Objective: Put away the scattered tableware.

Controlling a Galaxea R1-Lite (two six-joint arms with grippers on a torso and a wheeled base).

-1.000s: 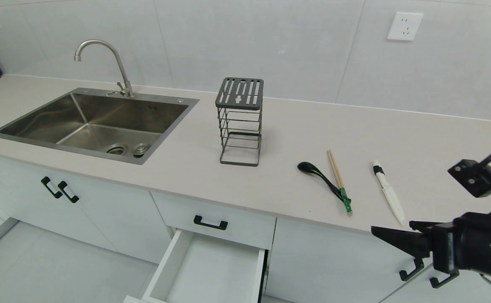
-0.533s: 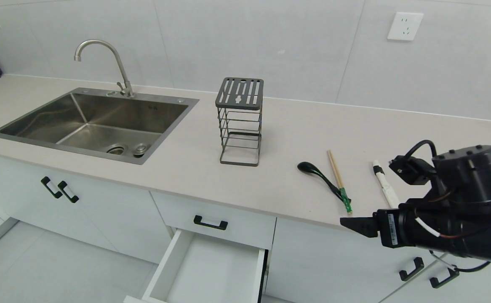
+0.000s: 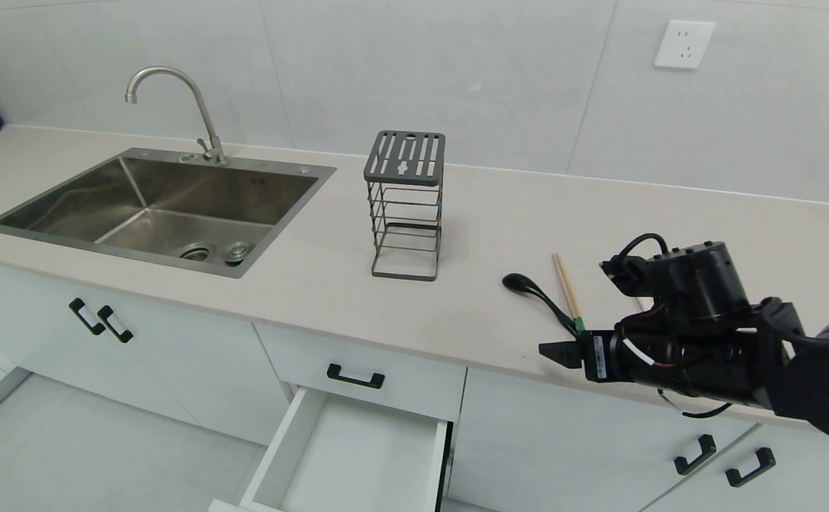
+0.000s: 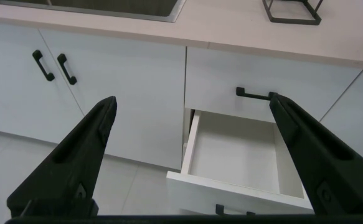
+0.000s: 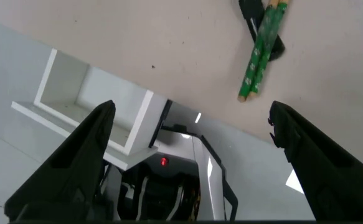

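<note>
Your black spoon (image 3: 528, 288) lies on the countertop (image 3: 493, 213) to the right of the wire utensil rack (image 3: 405, 206), bowl toward the rack. Its handle runs toward the front edge and meets the pair of chopsticks (image 3: 566, 288) near their green ends. The right wrist view shows those green ends (image 5: 261, 53) lying across the spoon's handle (image 5: 251, 14), with both pieces flat on the counter.

Your right gripper (image 3: 555, 351) hangs at the counter's front edge, just in front of the green ends and touching neither piece. Its fingers are spread wide with nothing between them (image 5: 192, 107).

Your left gripper (image 4: 192, 101) is low in front of the cabinets, its fingers likewise spread and holding nothing, facing the pulled-out drawer (image 4: 237, 155).

That drawer (image 3: 343, 455) sits below the counter, under the rack. Farther left are the steel sink (image 3: 102, 250) and its curved faucet (image 3: 203, 114).
</note>
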